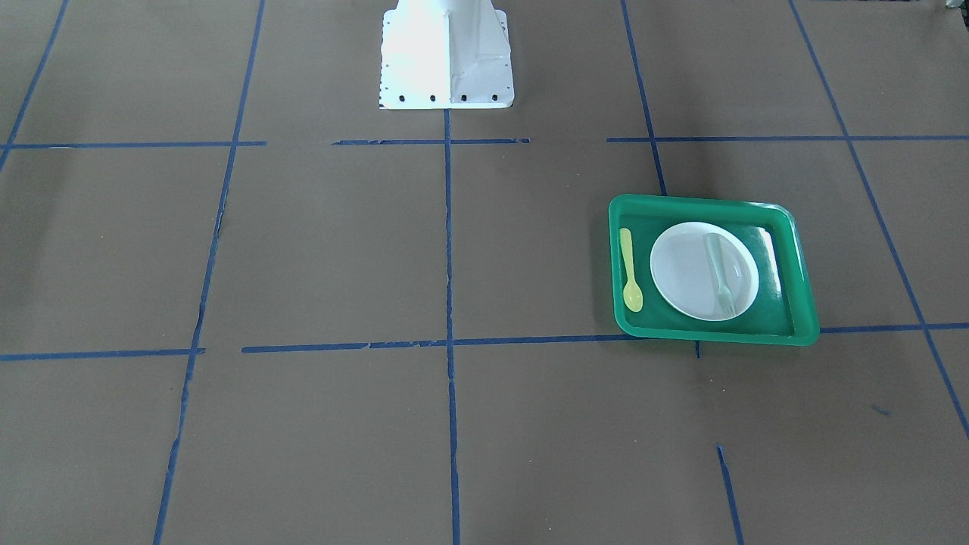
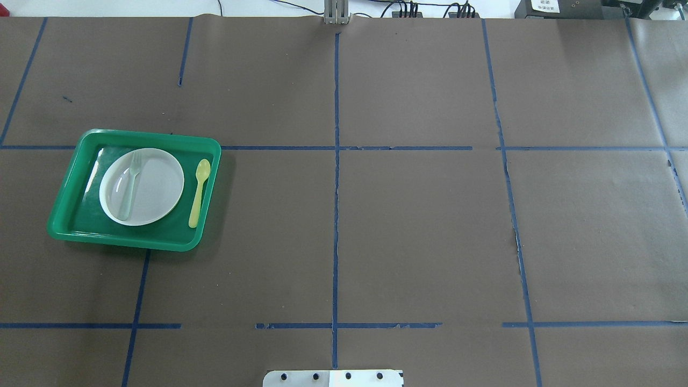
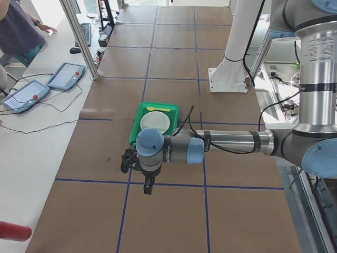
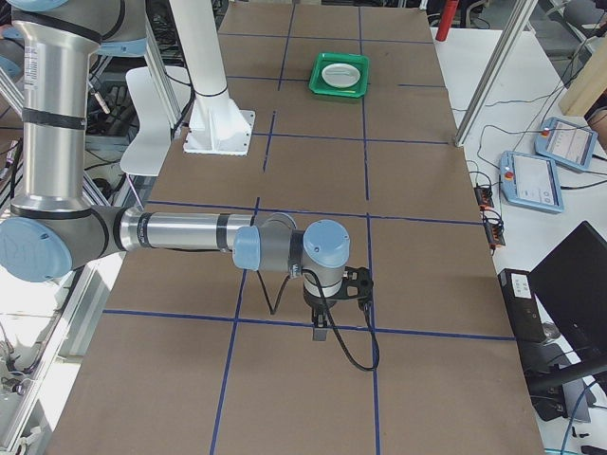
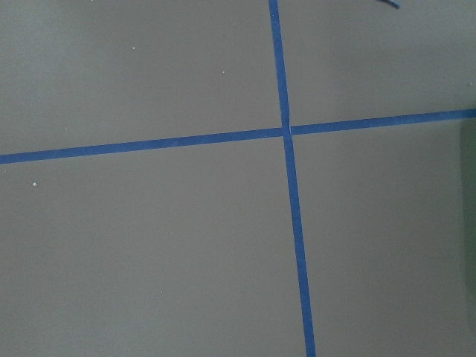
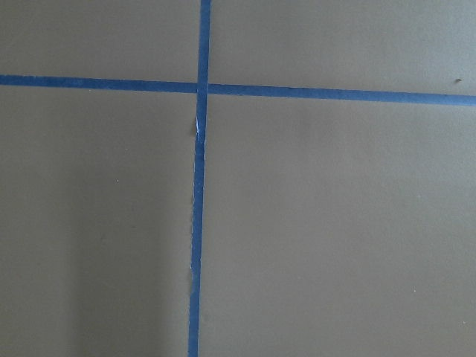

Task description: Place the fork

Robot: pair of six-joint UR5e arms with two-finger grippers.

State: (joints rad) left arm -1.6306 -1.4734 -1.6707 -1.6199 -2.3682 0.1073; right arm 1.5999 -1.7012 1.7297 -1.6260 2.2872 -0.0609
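The pale grey-green fork (image 1: 719, 275) lies on the white plate (image 1: 685, 272) in the green tray (image 1: 704, 203), tines pointing away from the robot. It also shows in the overhead view (image 2: 130, 185). My left gripper (image 3: 126, 159) shows only in the exterior left view, above the table and nearer that camera than the tray; I cannot tell whether it is open or shut. My right gripper (image 4: 358, 284) shows only in the exterior right view, far from the tray; I cannot tell its state. Both wrist views show only brown paper and blue tape.
A yellow-green spoon (image 2: 199, 193) lies in the tray beside the plate, on the side toward the table's middle. The white robot base (image 1: 447, 53) stands at the table's robot-side edge. Blue tape lines cross the brown table cover (image 2: 419, 231).
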